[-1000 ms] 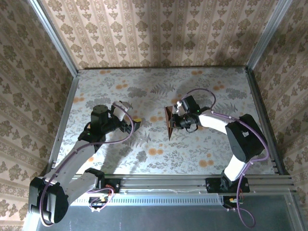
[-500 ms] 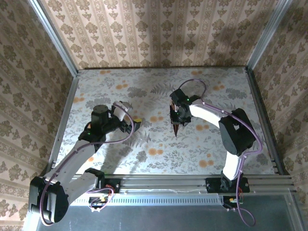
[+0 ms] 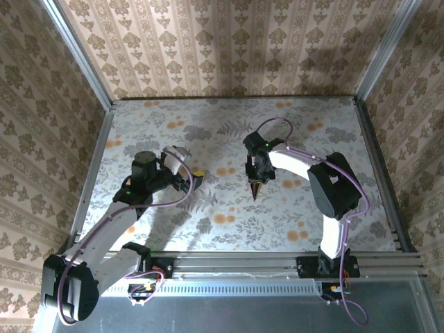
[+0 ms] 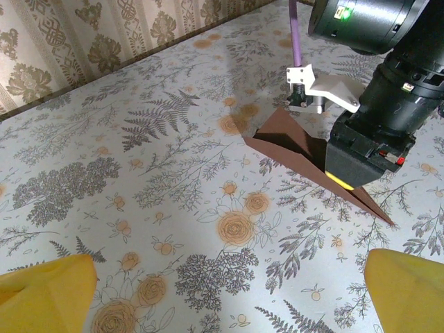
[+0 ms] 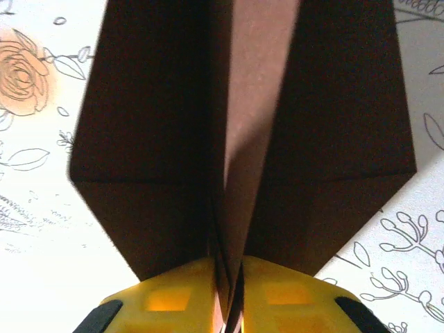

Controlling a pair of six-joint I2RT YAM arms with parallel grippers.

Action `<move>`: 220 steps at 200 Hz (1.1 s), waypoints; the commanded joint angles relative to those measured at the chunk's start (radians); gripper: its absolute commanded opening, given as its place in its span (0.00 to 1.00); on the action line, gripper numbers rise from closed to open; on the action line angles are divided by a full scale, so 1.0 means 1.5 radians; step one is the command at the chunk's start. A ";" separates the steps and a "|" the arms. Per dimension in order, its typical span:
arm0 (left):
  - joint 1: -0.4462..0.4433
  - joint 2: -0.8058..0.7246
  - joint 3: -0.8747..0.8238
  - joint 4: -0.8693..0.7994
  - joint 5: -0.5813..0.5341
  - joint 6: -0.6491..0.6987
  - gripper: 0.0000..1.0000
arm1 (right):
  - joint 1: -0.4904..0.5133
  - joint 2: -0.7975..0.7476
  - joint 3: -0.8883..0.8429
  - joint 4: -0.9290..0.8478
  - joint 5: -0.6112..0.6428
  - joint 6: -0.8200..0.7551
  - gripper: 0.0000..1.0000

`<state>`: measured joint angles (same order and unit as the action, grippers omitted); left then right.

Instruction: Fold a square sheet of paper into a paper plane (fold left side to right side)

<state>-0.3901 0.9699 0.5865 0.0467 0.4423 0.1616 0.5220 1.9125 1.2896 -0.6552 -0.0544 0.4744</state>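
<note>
Top view: a table [image 3: 208,229] covered in a grey fern print with orange blotches, enclosed by patterned wallpaper [image 3: 229,48]. The left gripper [image 3: 196,177] hovers over the left half of the table, well apart from the paper. The right gripper [image 3: 255,173] points down near the table's middle, onto the paper plane [image 3: 254,189]. The plane is a slim, dark reddish-brown dart whose tip points toward the near edge.

Left wrist view: the left gripper [image 4: 225,295] is spread wide and holds nothing. Its 2 yellow fingertips [image 4: 45,295] sit at the bottom corners, above the printed table. Further off, the paper plane [image 4: 288,135] lies on the print, with the black right gripper [image 4: 347,177] set down on its middle.

Right wrist view: the right gripper [image 5: 232,302] has its 2 yellow pads [image 5: 170,298] squeezed together on the centre ridge of the paper plane [image 5: 139,125], pinching it. The dark paper spreads out to either side of the ridge, over the table [image 5: 28,229].
</note>
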 commanded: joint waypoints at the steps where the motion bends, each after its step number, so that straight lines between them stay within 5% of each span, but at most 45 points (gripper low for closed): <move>1: 0.006 0.006 0.010 -0.006 0.014 0.003 1.00 | 0.005 0.013 0.015 -0.012 0.019 0.003 0.19; 144: 0.006 0.007 0.011 -0.010 0.015 0.002 1.00 | 0.019 0.015 0.029 -0.018 0.027 0.001 0.19; 220: 0.006 0.008 0.012 -0.012 0.016 0.002 1.00 | 0.045 0.007 0.070 -0.077 0.082 -0.006 0.03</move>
<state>-0.3901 0.9764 0.5865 0.0368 0.4427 0.1616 0.5690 1.9465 1.3525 -0.6945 -0.0044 0.4728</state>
